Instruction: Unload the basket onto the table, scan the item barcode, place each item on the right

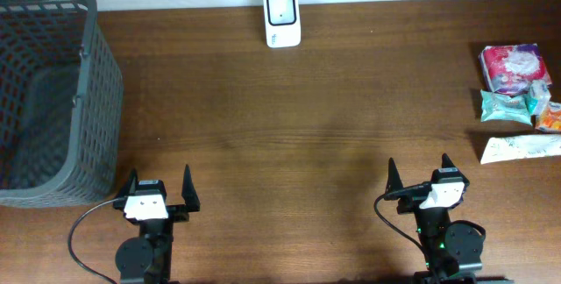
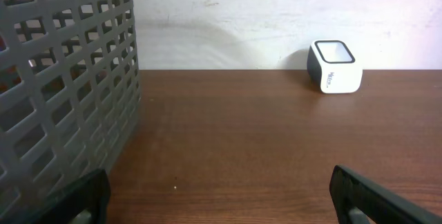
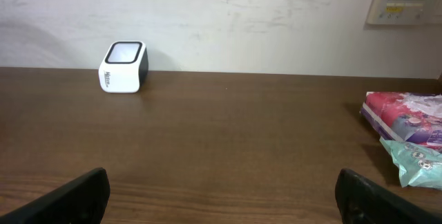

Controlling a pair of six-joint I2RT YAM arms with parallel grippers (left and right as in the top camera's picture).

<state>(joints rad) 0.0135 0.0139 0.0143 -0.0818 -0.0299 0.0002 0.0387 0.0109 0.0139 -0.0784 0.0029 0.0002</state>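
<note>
Pink packet [image 1: 514, 67] lying among other packets [image 1: 507, 105], well right of scanner [image 1: 282, 19]. Probably light, soft, slippery film; best pinched across its flat middle. Left gripper [image 1: 159, 179] and right gripper [image 1: 419, 161] spread wide, empty, well short of scanner.

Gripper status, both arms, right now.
Left gripper: open, holding nothing.
Right gripper: open, holding nothing.
</note>
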